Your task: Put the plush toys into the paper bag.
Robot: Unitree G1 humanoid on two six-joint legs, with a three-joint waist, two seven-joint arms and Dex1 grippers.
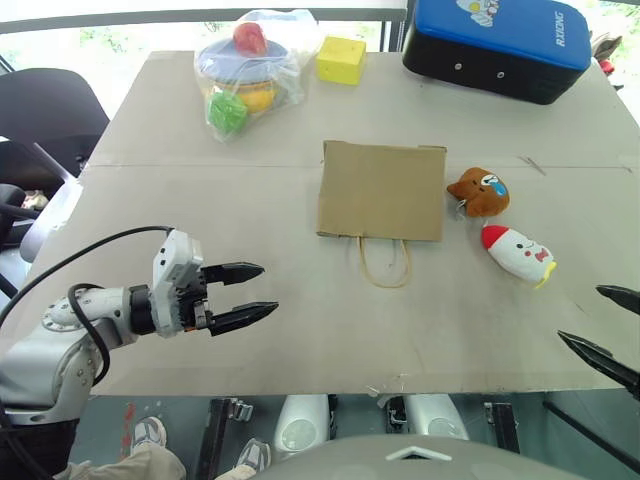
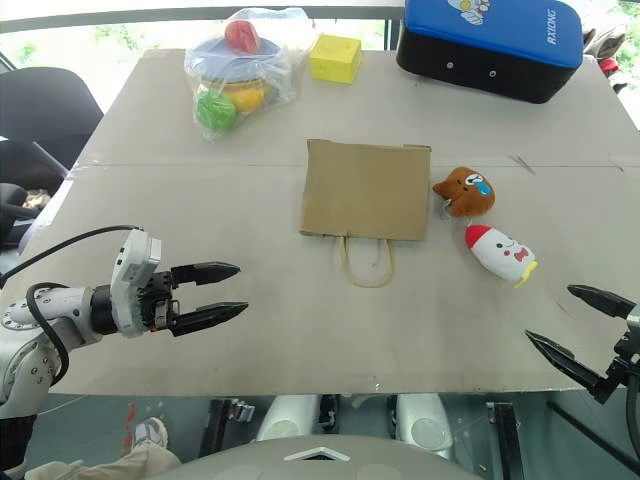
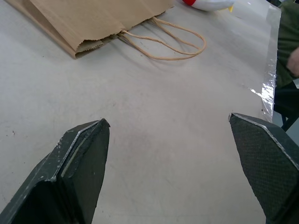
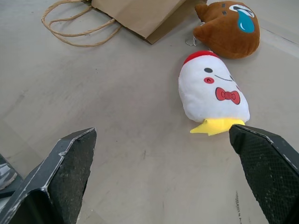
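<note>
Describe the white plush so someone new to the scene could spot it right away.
Find the flat brown paper bag in the middle of the table; two plush toys lie just off its right side. The white plush is the one nearer the robot, below the brown bear-like head. It is an oval with a red tip, red bow tie and yellow end.

The robot is holding its left arm out low on its left, elbow bent, the left gripper [image 1: 256, 293] pointing across toward its right with both black fingers spread wide and empty. On the other side the right gripper [image 2: 578, 322] is reaching in, aiming leftward, fingers likewise gaping, gripping nothing.
</note>
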